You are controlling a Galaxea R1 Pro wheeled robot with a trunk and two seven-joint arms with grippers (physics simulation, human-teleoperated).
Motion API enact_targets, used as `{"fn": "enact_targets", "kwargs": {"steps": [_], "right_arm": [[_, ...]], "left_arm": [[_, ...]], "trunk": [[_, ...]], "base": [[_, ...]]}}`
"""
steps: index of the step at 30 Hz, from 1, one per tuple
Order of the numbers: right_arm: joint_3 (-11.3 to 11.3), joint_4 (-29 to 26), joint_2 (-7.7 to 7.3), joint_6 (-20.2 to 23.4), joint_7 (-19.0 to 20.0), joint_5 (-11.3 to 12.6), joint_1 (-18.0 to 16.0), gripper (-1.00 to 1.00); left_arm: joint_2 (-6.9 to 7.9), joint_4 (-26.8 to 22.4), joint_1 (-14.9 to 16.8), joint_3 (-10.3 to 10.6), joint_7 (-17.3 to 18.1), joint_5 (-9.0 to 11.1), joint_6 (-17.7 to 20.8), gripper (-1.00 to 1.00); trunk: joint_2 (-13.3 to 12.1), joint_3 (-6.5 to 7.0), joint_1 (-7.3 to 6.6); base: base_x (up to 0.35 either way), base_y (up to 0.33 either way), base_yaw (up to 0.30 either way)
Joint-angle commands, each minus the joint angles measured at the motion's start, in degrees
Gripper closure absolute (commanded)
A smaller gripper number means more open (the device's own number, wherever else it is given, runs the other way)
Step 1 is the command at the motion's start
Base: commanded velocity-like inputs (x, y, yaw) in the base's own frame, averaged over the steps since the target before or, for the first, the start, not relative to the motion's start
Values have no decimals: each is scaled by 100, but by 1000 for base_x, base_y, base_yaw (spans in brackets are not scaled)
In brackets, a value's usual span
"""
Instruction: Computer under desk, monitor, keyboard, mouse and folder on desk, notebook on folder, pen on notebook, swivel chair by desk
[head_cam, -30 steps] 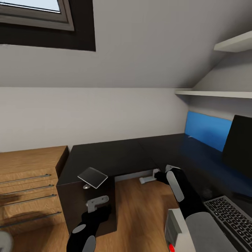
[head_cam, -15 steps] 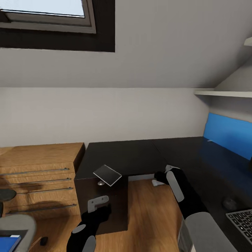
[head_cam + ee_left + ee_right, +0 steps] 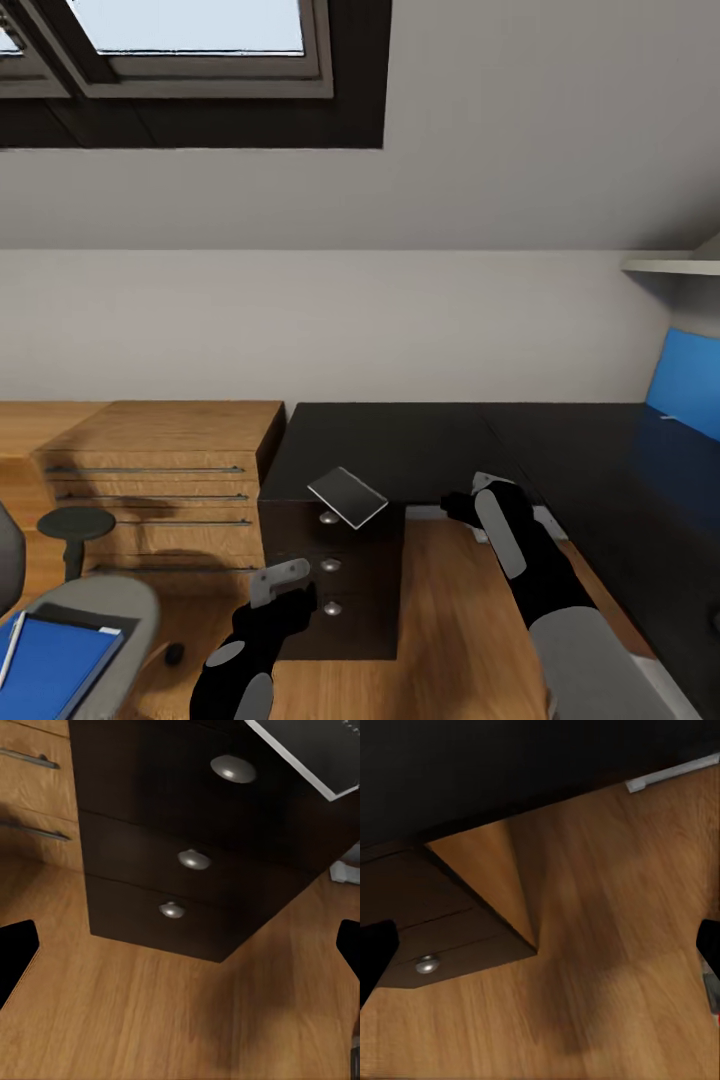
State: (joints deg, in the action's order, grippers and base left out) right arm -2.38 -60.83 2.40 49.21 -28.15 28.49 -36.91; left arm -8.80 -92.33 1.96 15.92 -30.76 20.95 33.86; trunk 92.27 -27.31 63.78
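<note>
Left hand (image 3: 283, 582) sat low over the wood floor (image 3: 440, 620), fingers spread, nothing between them. Right hand (image 3: 468, 497) was raised near the inner corner of the black-topped L-shaped table (image 3: 420, 440); in its wrist view both tips sat far apart at the frame edges, so spread too, empty.

Thin dark grey rectangular notebook (image 3: 347, 497) lay tilted on the table's near edge, overhanging the black three-drawer unit (image 3: 345, 590), just ahead of and above the left hand, well to the left of the right hand. Left wrist view showed the round silver knobs (image 3: 194, 859) and a corner of the notebook (image 3: 315, 750) above the top drawer.

Grey padded swivel chair (image 3: 95, 610) stood far to the left of the left hand, with the flat bright blue folder (image 3: 45, 665) on its seat and a thin pale pen (image 3: 12, 648) along the folder's edge.

Low light-wood cabinet (image 3: 160, 480) stood beside the drawer unit. Blue panel (image 3: 690, 385) on the wall right of the right hand.
</note>
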Motion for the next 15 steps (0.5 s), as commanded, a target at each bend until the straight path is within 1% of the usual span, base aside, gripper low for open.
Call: {"fn": "enact_targets", "kwargs": {"steps": [1, 15], "right_arm": [[-7, -8, -2, 9, -59, 61, -2, -100], [-8, -8, -11, -109, -63, 52, 21, -100]], "left_arm": [[1, -5, 6, 8, -59, 59, 8, -100], [1, -5, 6, 8, -58, 59, 6, -100]], "trunk": [[4, -9, 0], [4, -50, 0]], "base": [[0, 0, 277], [0, 0, 277]]}}
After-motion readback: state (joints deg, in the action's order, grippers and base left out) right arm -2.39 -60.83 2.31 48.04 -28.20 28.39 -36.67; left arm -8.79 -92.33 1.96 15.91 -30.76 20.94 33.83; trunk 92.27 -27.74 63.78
